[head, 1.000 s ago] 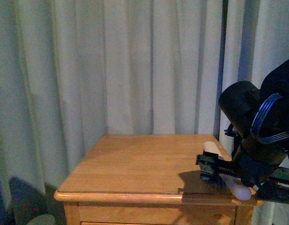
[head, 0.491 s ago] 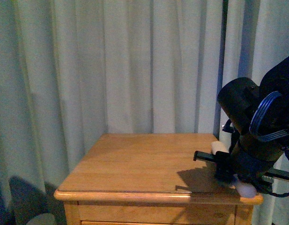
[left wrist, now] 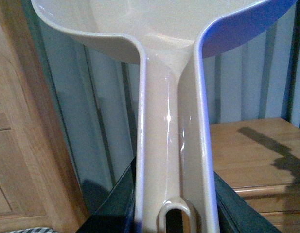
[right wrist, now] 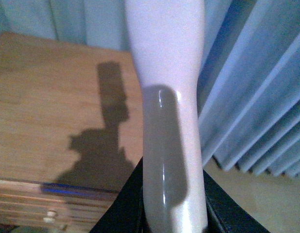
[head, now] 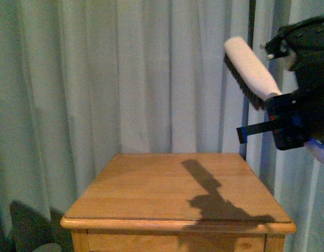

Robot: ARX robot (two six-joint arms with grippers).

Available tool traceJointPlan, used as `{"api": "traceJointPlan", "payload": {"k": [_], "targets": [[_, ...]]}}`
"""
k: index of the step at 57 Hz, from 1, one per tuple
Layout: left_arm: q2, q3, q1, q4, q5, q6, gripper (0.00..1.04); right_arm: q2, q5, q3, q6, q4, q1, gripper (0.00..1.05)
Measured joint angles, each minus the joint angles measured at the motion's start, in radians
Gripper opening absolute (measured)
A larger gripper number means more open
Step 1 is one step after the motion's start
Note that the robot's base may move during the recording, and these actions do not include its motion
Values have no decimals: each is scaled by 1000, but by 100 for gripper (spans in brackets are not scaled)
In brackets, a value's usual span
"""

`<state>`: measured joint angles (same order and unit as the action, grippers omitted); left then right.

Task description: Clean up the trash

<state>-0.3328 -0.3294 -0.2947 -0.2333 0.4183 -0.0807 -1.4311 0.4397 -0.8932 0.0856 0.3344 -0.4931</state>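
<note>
The right gripper (right wrist: 173,209), clamped on the handle of the brush (head: 251,68), had risen from the near right corner of the table (head: 151,189) to well above it, the bristles facing down towards the tabletop. The left gripper (left wrist: 176,216) was closed on the dustpan (left wrist: 169,121) handle, beside the table. The trash appeared in no view, so its position relative to either gripper could not be told.

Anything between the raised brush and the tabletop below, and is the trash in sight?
Nothing visible: the right claw holds the brush above a tabletop bearing only its shadow. No trash shows in any view.
</note>
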Motion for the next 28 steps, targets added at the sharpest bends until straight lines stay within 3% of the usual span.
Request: {"api": "traceJointPlan", "payload": {"k": [14,28], "targets": [[0,0,0,0,0,0,27,478,128,361,97,97,-95,19],[0,0,0,0,0,0,27,834,270,467,60,-55,-185,19]]}}
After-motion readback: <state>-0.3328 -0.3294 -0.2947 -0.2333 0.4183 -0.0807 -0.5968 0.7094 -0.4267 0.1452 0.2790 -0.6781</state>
